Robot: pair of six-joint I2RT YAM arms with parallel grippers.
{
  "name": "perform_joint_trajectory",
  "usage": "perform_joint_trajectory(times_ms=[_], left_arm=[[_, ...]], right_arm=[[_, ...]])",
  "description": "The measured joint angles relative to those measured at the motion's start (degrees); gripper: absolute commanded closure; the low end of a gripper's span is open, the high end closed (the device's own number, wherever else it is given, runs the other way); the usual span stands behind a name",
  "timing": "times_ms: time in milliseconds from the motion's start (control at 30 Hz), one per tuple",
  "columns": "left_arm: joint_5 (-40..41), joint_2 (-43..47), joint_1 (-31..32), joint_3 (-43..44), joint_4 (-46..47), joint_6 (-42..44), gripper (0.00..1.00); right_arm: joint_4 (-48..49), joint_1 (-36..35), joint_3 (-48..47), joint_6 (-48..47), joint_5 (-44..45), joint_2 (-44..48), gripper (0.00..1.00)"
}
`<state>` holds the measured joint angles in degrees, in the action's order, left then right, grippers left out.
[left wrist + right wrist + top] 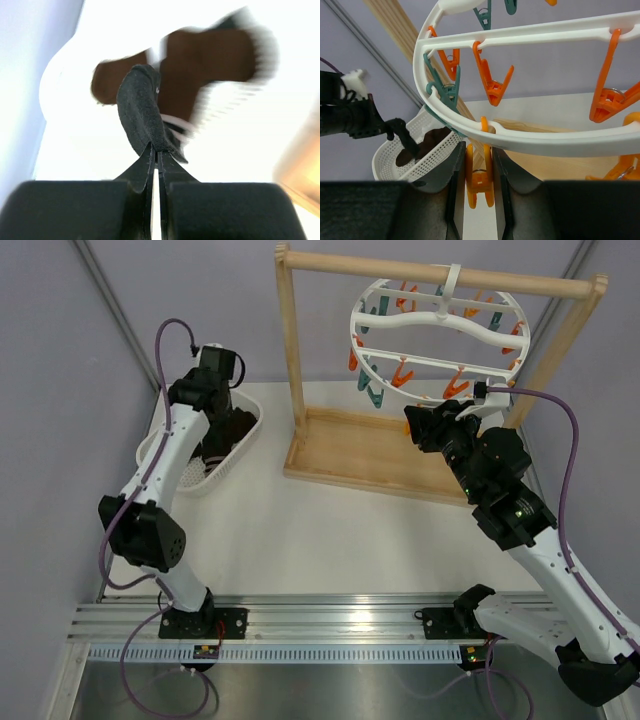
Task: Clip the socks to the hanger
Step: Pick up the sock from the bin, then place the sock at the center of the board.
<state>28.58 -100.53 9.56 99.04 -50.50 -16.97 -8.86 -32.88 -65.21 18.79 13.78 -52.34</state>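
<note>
My left gripper (222,400) is shut on a black sock (142,112) and holds it hanging above the white mesh basket (170,468). Dark brown socks (210,57) and a striped one lie blurred in the basket below. The sock also shows in the right wrist view (406,137), dangling over the basket (437,150). The hanger (437,335), a white ring with orange and teal clips, hangs from the wooden stand's top bar. My right gripper (479,152) is shut on an orange clip (480,182) under the ring's near rim (545,142), its handles pressed parallel between my fingers.
The wooden frame stand (360,455) has a flat base at the back middle and two uprights. The right arm (500,490) reaches up under the hanger. An aluminium rail (330,615) runs along the near edge. Grey walls close in at the sides.
</note>
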Motion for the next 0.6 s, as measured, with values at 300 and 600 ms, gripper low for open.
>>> perform_joint_trajectory(times_ms=[300,600], left_arm=[[-5.1,14.8,21.7,1.9,-6.1,1.0,1.00],[-7.3,13.6,40.5,-17.6,-6.0,0.8,1.00]], right_arm=[[-0.2,0.0,0.0,-0.1,0.1,1.1,0.93],[-0.6,0.0,0.5,-0.5,0.3,3.1,0.93]])
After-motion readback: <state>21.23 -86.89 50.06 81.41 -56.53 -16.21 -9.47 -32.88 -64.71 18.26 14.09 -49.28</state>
